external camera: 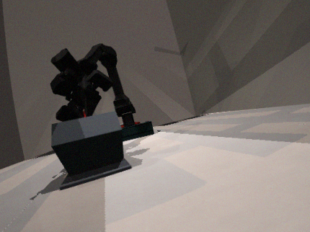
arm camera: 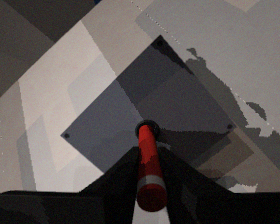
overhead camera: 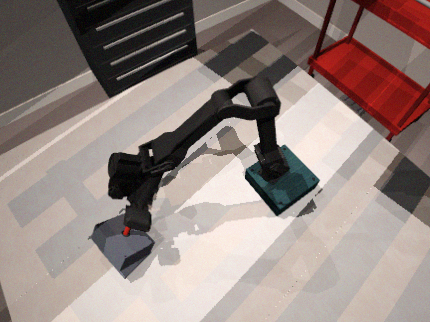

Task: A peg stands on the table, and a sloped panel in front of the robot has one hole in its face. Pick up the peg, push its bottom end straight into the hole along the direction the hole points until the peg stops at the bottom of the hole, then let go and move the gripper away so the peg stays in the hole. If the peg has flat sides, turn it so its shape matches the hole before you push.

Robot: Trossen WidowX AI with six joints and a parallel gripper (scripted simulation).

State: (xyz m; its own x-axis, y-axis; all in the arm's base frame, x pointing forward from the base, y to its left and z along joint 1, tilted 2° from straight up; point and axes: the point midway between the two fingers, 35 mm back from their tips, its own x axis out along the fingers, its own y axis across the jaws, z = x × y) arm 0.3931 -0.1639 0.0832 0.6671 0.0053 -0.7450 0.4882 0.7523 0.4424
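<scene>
Red peg (overhead camera: 126,231) (external camera: 84,113) (arm camera: 150,165) is meeting the left-side hole (overhead camera: 125,234) (arm camera: 147,129), the tool (overhead camera: 131,226) (arm camera: 148,152) clamping it, probably needing a straight push.

Black drawer cabinet (overhead camera: 141,32) noted behind desk (overhead camera: 310,258) (external camera: 223,186); red two-tier cart (overhead camera: 367,78) noted beyond desk edge.
</scene>
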